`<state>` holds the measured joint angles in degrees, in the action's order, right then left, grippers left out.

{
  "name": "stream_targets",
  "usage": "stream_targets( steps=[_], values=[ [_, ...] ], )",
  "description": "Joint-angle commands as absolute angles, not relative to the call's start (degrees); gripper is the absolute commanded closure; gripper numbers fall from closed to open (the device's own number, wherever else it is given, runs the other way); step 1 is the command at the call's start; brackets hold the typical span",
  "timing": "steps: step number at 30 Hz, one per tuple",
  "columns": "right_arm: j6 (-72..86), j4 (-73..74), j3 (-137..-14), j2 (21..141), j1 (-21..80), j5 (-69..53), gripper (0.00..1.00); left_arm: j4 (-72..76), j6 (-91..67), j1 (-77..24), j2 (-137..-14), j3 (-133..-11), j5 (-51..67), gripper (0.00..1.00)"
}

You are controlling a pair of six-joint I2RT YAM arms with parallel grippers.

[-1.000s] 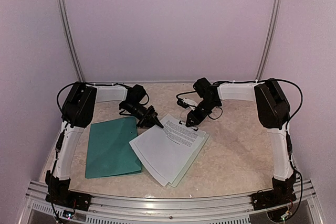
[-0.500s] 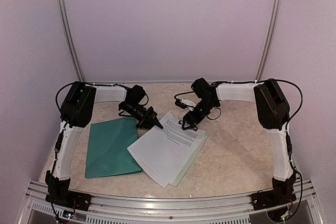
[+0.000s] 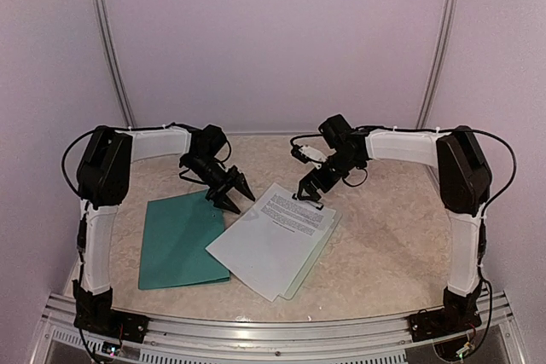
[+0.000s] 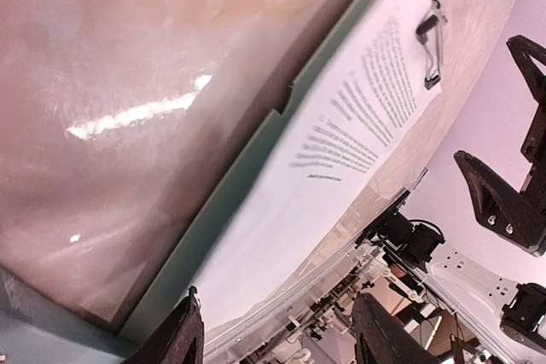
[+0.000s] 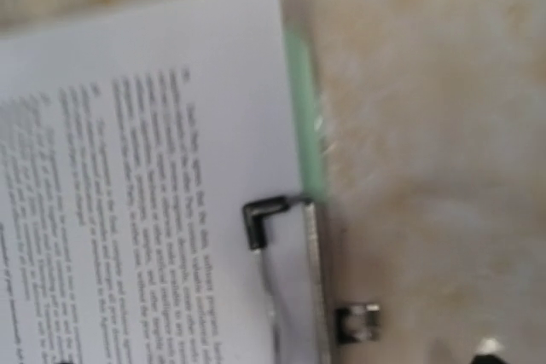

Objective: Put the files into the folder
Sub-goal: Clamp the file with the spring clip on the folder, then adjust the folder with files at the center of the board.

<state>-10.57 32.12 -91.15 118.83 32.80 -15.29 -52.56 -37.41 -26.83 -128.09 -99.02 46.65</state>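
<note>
The files point(image 3: 266, 240) are white printed sheets lying fanned on a pale mint clipboard point(image 3: 322, 239) in the middle of the table. The dark teal folder point(image 3: 181, 240) lies flat and closed just to their left. My left gripper point(image 3: 240, 201) hovers open over the folder's far right corner, beside the sheets, holding nothing. In the left wrist view its fingertips point(image 4: 184, 334) frame the files point(image 4: 341, 142). My right gripper point(image 3: 307, 193) stands open above the clipboard's far end, empty. The right wrist view shows the files point(image 5: 153, 168) under the wire clip point(image 5: 263, 215).
The clipboard's mint edge point(image 5: 304, 108) and its metal clip bar point(image 5: 317, 283) lie against bare marbled tabletop point(image 5: 426, 125). Walls close the table at the back and both sides. An aluminium rail point(image 3: 273, 330) runs along the near edge.
Both grippers have opened. The left arm has drawn back to the left, off the sheets. The right gripper has lifted a little from the clipboard's top edge.
</note>
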Motion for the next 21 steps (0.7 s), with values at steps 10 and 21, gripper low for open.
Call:
stream_targets(
  steps=[10,21],
  values=[
    [-7.46,28.97,-80.45,109.97,34.65,-4.87,0.04,-53.96,-31.62,-32.15,-110.08,-92.35,15.24,0.18],
    [9.06,19.40,-57.92,98.01,38.72,-0.93,0.07,-43.62,-31.12,-38.30,-111.61,-87.47,10.00,0.15]
  ],
)
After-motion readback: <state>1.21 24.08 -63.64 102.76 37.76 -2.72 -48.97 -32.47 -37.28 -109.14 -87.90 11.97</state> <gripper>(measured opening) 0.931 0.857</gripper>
